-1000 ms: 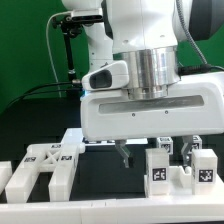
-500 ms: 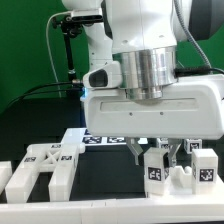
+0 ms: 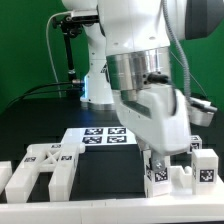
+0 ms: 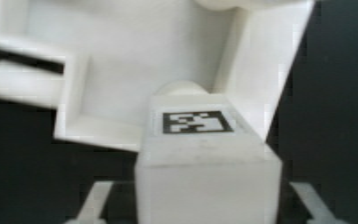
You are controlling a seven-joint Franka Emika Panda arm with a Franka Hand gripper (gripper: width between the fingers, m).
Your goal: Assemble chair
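Note:
The chair lies in separate white tagged pieces along the table's front. A cross-braced panel [image 3: 45,165] is at the exterior view's left. Tagged blocks [image 3: 205,165] stand at its right. My gripper [image 3: 155,153] hangs tilted over one tagged block [image 3: 158,172]. In the wrist view that block [image 4: 197,150] fills the space between my fingers [image 4: 101,200], with a dark finger pad against each side. The gripper [image 4: 201,208] is closed on it. A larger white chair piece [image 4: 140,70] lies just beyond the block.
The marker board [image 3: 100,135] lies flat behind the chair pieces, near the middle. The robot's base and black cables [image 3: 65,60] stand at the back against a green wall. A white ledge [image 3: 100,212] runs along the front edge.
The wrist has swung and tilted, uncovering the marker board. The gripper has turned in place, and its fingers straddle the tagged block.

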